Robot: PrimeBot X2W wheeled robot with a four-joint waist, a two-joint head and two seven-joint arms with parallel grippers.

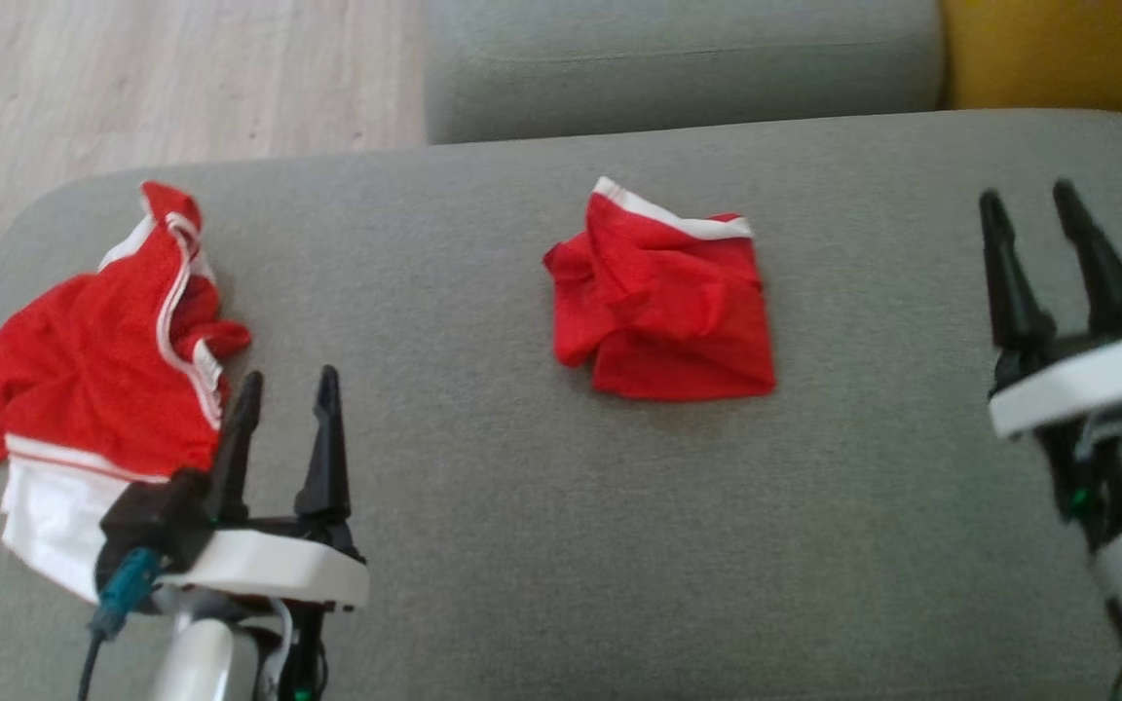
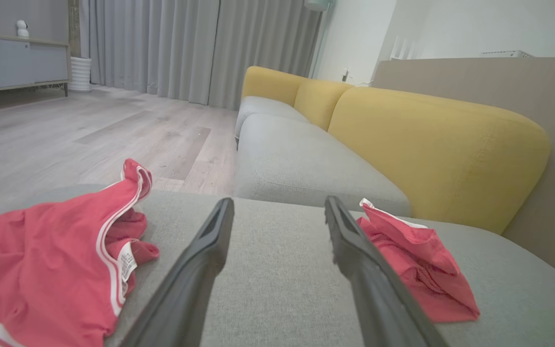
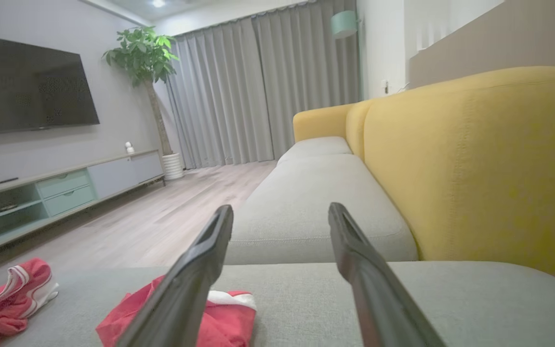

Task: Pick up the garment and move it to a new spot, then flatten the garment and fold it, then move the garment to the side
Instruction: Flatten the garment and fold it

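Note:
A red garment (image 1: pixel 663 302) with a white band lies folded into a rough square in the middle of the grey sofa seat (image 1: pixel 522 545); it also appears in the left wrist view (image 2: pixel 417 260) and the right wrist view (image 3: pixel 219 318). A second red and white garment (image 1: pixel 93 370) lies crumpled at the seat's left end (image 2: pixel 51 260). My left gripper (image 1: pixel 290 375) stands open just right of that crumpled garment, holding nothing (image 2: pixel 278 202). Off to the right of the folded garment, my right gripper (image 1: pixel 1028 192) is open and empty (image 3: pixel 280 207).
Another grey seat cushion (image 1: pixel 678 58) adjoins the far edge, with the yellow backrest (image 1: pixel 1058 49) at the far right. Wooden floor (image 1: pixel 132 78) lies beyond the seat's left and far-left edges. Bare grey seat stretches between the two garments and toward me.

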